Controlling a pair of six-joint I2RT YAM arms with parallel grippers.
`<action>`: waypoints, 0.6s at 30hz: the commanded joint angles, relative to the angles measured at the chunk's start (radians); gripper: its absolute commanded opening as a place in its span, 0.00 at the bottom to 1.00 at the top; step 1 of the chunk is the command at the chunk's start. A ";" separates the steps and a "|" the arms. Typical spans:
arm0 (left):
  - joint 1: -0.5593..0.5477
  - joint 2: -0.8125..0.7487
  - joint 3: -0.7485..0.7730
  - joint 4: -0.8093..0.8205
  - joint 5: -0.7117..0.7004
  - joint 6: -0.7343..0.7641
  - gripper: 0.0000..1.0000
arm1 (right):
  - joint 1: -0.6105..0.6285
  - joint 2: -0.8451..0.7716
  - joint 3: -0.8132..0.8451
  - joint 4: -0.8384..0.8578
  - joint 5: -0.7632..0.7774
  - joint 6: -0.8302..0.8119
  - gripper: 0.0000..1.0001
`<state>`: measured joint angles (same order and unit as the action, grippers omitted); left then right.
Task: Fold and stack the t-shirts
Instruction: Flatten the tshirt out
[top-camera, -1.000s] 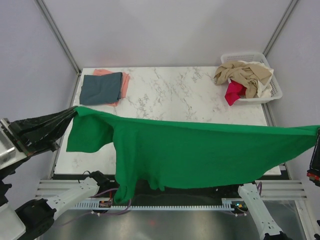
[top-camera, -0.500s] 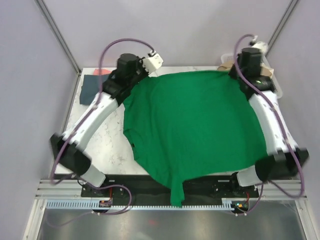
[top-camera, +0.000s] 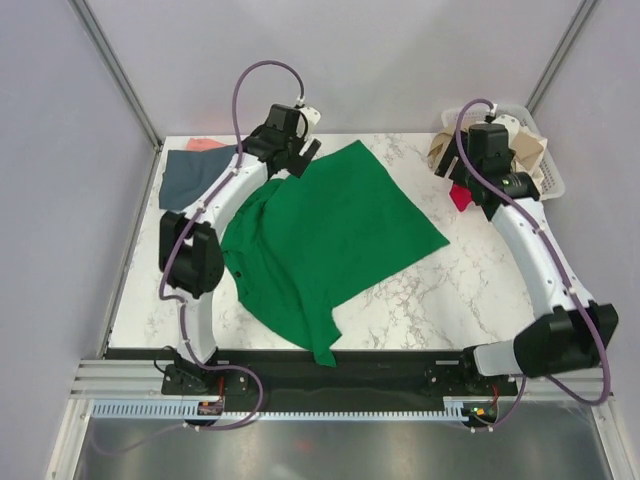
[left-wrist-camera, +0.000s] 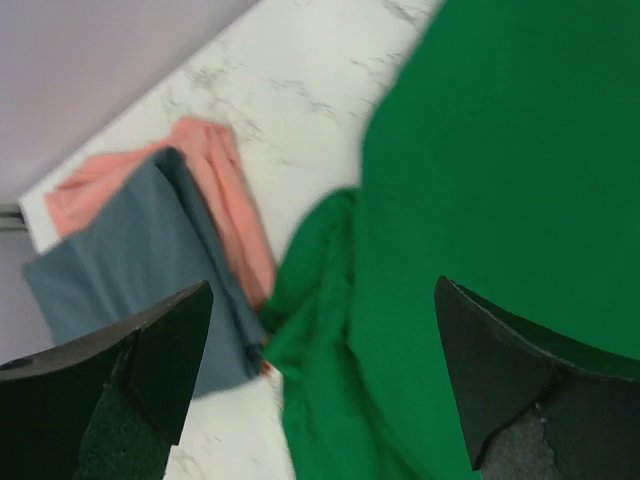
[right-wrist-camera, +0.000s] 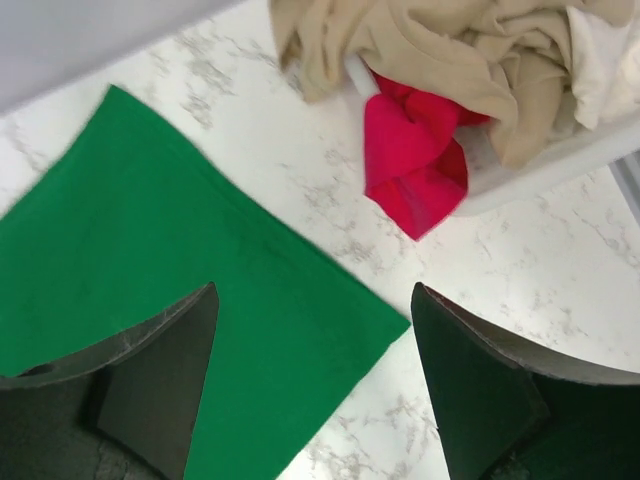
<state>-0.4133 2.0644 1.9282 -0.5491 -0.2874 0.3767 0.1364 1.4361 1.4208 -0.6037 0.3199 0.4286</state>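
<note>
The bright green t-shirt (top-camera: 320, 235) lies spread on the marble table, its left side rumpled and one sleeve hanging over the front edge. My left gripper (top-camera: 300, 155) hovers open above its far left corner (left-wrist-camera: 500, 200), with nothing between the fingers (left-wrist-camera: 322, 290). My right gripper (top-camera: 470, 182) hovers open by the basket's left side, empty too (right-wrist-camera: 314, 292). A folded slate blue-grey t-shirt (top-camera: 198, 178) (left-wrist-camera: 130, 260) rests on a salmon pink one (top-camera: 205, 144) (left-wrist-camera: 215, 170) at the far left. Beige (top-camera: 525, 150) (right-wrist-camera: 450, 50) and magenta-red (top-camera: 460, 196) (right-wrist-camera: 415, 170) t-shirts lie crumpled in the basket.
A white slatted basket (top-camera: 548, 185) (right-wrist-camera: 560, 160) stands at the table's far right corner, with the magenta shirt spilling over its left rim. Bare marble (top-camera: 470, 290) shows to the right of the green shirt. Purple walls and frame posts close in the sides.
The green shirt, held stretched between both shut grippers, was swung out over the table and let go. It now lies on the marble, and both grippers have opened.
</note>
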 joint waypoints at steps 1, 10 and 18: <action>-0.007 -0.243 -0.148 -0.080 0.091 -0.278 1.00 | 0.043 -0.081 -0.136 0.079 -0.039 0.035 0.86; -0.002 -0.588 -0.822 0.107 0.264 -0.672 0.99 | 0.208 0.177 -0.162 0.383 -0.543 0.038 0.84; 0.094 -0.544 -0.995 0.242 0.320 -0.798 1.00 | 0.204 0.743 0.392 0.334 -0.746 0.042 0.84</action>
<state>-0.3767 1.5032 0.9264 -0.4332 -0.0120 -0.3107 0.3717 2.0628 1.6180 -0.2913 -0.2859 0.4534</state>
